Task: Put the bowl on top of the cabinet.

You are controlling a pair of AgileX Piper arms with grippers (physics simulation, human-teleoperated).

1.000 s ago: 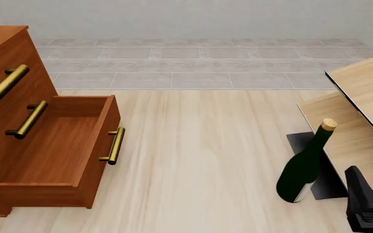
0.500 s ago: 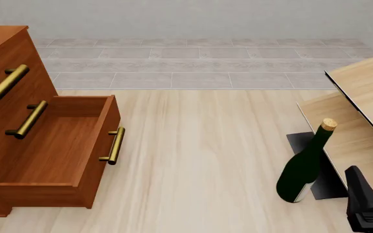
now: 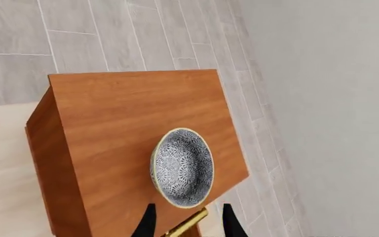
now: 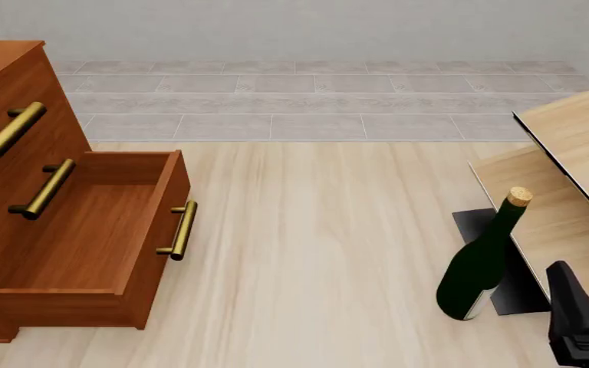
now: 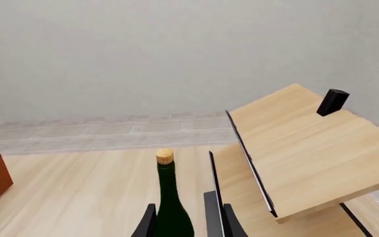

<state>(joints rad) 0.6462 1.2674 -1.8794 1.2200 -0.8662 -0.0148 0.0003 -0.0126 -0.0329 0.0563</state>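
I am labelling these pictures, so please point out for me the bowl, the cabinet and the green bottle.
bowl [image 3: 183,167], left wrist view, on its patterned inside.
cabinet [image 3: 136,106], left wrist view, on its bare top surface beside the bowl.
green bottle [image 4: 475,270], front view, on its dark body below the neck.

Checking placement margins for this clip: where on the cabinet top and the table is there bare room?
On the cabinet top, the bowl sits near one end; the remaining wood is bare. On the table, an open stretch runs between the pulled-out drawer and the bottle. It is crowded around the bottle, beside the light-wood furniture.
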